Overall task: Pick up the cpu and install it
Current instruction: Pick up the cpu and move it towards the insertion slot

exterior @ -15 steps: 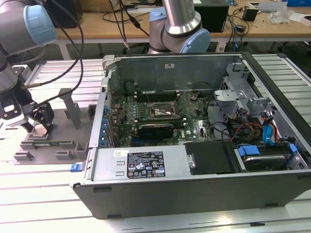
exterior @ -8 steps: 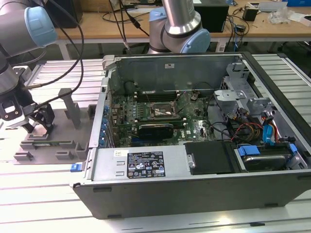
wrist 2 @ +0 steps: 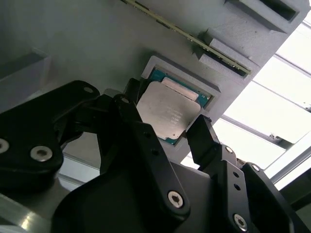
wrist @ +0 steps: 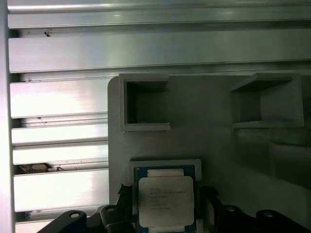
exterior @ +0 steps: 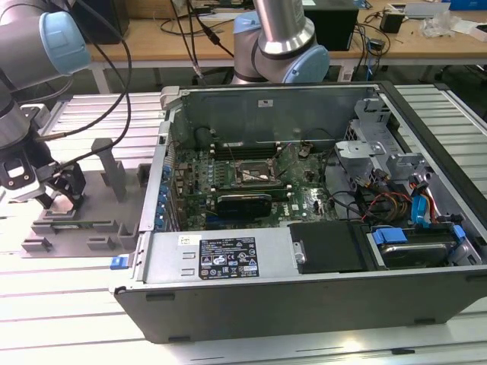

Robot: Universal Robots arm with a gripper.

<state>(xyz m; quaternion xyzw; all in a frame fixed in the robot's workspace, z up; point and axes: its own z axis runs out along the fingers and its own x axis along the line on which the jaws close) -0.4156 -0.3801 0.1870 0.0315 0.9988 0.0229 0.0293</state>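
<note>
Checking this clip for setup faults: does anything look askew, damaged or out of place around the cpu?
Nothing stands out. The cpu lies flat and square in its pocket of the grey tray, and the end effector is open, one finger on either side of it.

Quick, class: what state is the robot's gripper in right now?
Gripper: open, one finger on each side of the cpu, which lies in its grey tray recess; nothing held.

robotics lab, open computer case (exterior: 304,228), cluttered workbenches (exterior: 411,38)
</note>
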